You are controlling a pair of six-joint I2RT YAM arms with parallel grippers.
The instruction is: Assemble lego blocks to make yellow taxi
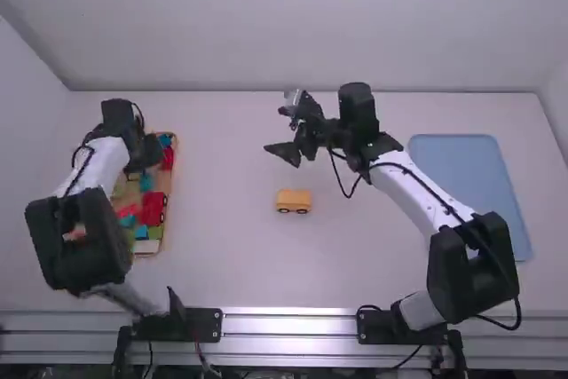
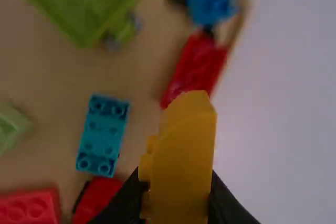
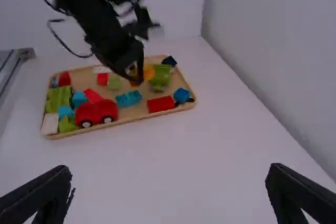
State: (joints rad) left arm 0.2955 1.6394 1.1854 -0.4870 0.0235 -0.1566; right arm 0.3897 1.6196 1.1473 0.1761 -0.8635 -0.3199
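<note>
Over the wooden tray at the left is my left gripper point(image 1: 146, 159). In the left wrist view this gripper point(image 2: 176, 195) is shut on a yellow block point(image 2: 184, 156) with a curved side, held above the tray's bricks; the right wrist view also shows the yellow block point(image 3: 148, 72) there. A yellow car base point(image 1: 294, 201) with dark wheels stands on the table near the middle. My right gripper point(image 1: 282, 129) is beyond the car base, above the table. Its fingers are wide apart in the right wrist view, and the gripper point(image 3: 169, 190) has nothing between them.
The wooden tray point(image 3: 118, 121) carries a red car point(image 3: 96, 113), a teal brick point(image 2: 103, 135), a red brick point(image 3: 160, 104), a blue brick point(image 3: 181, 95), green pieces and several others. A blue tray point(image 1: 470, 175) lies at the right, beside the right arm.
</note>
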